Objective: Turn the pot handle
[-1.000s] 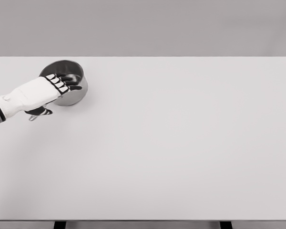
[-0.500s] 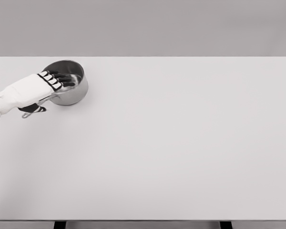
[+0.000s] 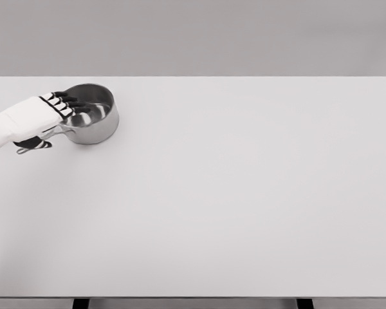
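Note:
A small steel pot (image 3: 95, 120) stands at the far left of the white table (image 3: 244, 193). Its thin handle (image 3: 66, 129) points toward the lower left and runs under my left hand (image 3: 50, 121). The white hand lies over the handle. Its dark fingertips (image 3: 65, 100) reach across the pot's near rim and the thumb (image 3: 33, 144) shows below the handle, but the fingers are stretched out, not closed around it. Most of the handle is hidden by the palm. The left forearm enters at the picture's left edge.
The table's back edge runs just behind the pot, and its left edge is close to my hand. A plain grey wall stands beyond. Two dark table legs show at the bottom edge.
My left hand has slid left and slightly away from me, and the handle has swung left with it. The pot body has stayed at about the same spot.

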Controlling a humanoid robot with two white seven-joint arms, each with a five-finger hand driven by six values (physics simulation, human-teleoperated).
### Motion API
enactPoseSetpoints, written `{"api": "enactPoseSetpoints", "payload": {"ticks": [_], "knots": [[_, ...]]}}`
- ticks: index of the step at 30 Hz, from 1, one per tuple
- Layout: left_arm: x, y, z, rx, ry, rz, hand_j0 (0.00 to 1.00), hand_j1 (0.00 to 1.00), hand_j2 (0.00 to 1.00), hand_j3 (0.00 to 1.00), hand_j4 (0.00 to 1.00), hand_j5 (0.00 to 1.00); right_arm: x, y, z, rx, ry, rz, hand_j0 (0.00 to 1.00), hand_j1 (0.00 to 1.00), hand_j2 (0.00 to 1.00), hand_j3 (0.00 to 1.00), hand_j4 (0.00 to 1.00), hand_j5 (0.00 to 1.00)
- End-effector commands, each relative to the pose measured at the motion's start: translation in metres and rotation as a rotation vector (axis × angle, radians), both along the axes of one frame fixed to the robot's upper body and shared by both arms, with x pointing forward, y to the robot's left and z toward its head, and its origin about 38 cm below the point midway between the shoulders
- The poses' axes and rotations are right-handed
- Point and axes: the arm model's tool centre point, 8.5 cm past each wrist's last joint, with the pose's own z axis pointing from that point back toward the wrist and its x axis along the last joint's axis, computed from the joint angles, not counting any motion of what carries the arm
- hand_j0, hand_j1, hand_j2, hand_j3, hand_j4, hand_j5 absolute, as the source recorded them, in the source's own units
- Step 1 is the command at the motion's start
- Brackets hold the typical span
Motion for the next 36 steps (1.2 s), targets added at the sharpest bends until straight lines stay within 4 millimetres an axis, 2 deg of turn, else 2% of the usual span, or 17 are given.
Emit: {"api": "enactPoseSetpoints", "payload": {"ticks": [1, 18, 36], "knots": [[0.001, 0.005, -0.001, -0.004, 0.005, 0.013, 1.00, 1.00, 1.00, 1.00, 1.00, 1.00, 0.000, 0.000, 0.000, 0.000, 0.000, 0.000, 1.00, 1.00, 1.00, 1.00, 1.00, 1.00], [0.010, 0.019, 0.010, 0.025, -0.027, 0.059, 1.00, 1.00, 1.00, 1.00, 1.00, 1.00, 0.000, 0.000, 0.000, 0.000, -0.001, 0.000, 1.00, 1.00, 1.00, 1.00, 1.00, 1.00], [0.023, 0.037, 0.013, 0.046, -0.029, 0.122, 1.00, 1.00, 1.00, 1.00, 1.00, 1.00, 0.000, 0.000, 0.000, 0.000, 0.000, 0.000, 1.00, 1.00, 1.00, 1.00, 1.00, 1.00]]}}
